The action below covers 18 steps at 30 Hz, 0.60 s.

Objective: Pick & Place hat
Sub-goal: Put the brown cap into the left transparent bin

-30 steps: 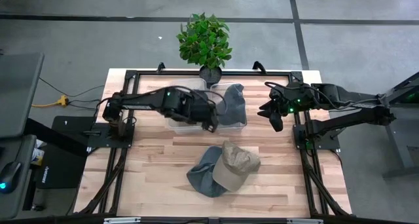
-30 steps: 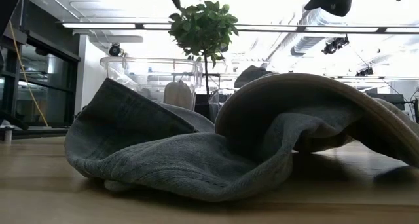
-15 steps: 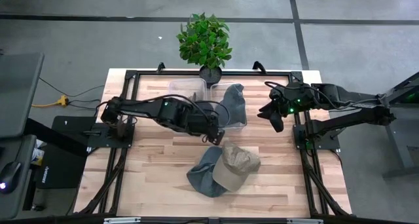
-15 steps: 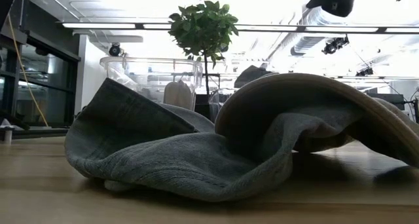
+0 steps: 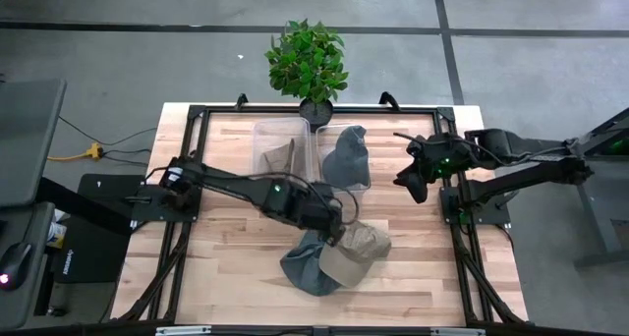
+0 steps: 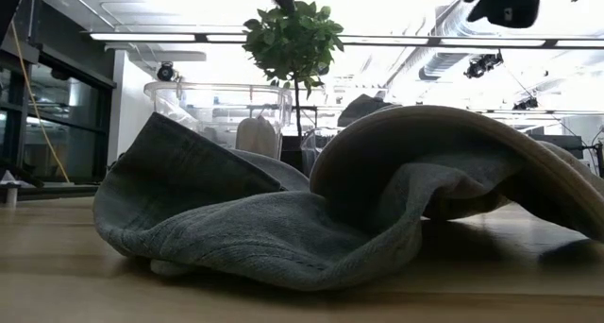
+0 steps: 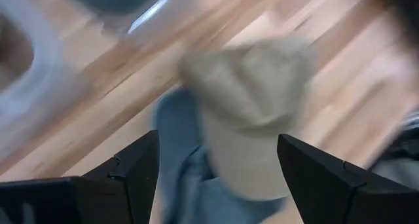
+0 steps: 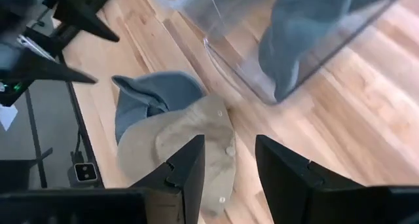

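1. At frame centre of the high view, a light wood table (image 5: 236, 267) with a black frame stands on a grey floor with dark seams.
2. At the table's upper edge, a potted plant (image 5: 307, 59) sits by two clear bins (image 5: 285, 140); the right bin holds a grey hat (image 5: 346, 157), the left a tan item.
3. Lower centre of the table: a tan cap (image 5: 356, 250) lies on and overlaps a blue-grey hat (image 5: 305, 262). In the low view both fill the foreground, the cap (image 6: 444, 153) arching over the blue-grey hat (image 6: 226, 219).
4. Behind, the low view shows ceiling light strips, ducts and dark windows at left.
5. No readable writing or labels.
6. Left arm: reaches from the left edge diagonally across the table. The left gripper (image 5: 339, 230) hangs over the cap's upper left edge, fingers (image 7: 141, 168) spread wide, holding nothing.
7. Right arm: moves at the right edge, upper half. The right gripper (image 5: 417, 186) is raised, fingers (image 8: 186, 165) partly apart, empty.
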Each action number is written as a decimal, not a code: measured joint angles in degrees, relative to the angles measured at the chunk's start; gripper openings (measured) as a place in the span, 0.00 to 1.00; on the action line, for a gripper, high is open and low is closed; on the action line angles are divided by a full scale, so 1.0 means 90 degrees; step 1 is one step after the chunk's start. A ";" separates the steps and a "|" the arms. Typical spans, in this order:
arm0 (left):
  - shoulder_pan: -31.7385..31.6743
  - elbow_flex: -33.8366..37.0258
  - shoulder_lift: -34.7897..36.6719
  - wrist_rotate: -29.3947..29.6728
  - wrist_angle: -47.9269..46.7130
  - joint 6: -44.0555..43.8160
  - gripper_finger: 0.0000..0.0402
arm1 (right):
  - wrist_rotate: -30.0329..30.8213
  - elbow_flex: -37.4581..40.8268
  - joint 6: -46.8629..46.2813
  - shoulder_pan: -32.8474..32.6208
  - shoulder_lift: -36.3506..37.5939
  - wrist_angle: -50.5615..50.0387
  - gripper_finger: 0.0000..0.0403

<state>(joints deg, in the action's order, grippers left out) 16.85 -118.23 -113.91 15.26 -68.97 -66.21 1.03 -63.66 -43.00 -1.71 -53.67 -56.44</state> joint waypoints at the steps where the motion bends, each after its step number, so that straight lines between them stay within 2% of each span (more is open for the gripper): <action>1: 0.0026 0.0071 -0.0033 -0.0019 -0.0040 0.0007 0.66 | 0.0023 -0.0002 -0.0174 -0.0076 -0.0005 -0.0104 0.32; 7: 0.0106 0.0704 0.0002 -0.0311 0.0948 0.0033 0.66 | 0.0308 0.0000 -0.1513 -0.0589 -0.0116 -0.0897 0.32; 10: 0.0098 0.0844 -0.0027 -0.0424 0.1010 0.0040 0.66 | 0.0397 0.0000 -0.2118 -0.0873 -0.0197 -0.1041 0.32; 14: 0.0098 0.0951 0.0008 -0.0426 0.1054 0.0043 0.66 | 0.0525 0.0170 -0.2840 -0.1276 -0.0291 -0.0981 0.32; 18: 0.0098 0.1117 -0.0002 -0.0519 0.1374 0.0120 0.66 | 0.0562 0.0899 -0.3601 -0.1770 -0.0296 -0.0431 0.32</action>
<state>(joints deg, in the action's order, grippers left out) 17.74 -108.17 -113.93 10.59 -56.61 -65.13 6.09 -55.57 -75.41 -17.65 -56.34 -60.32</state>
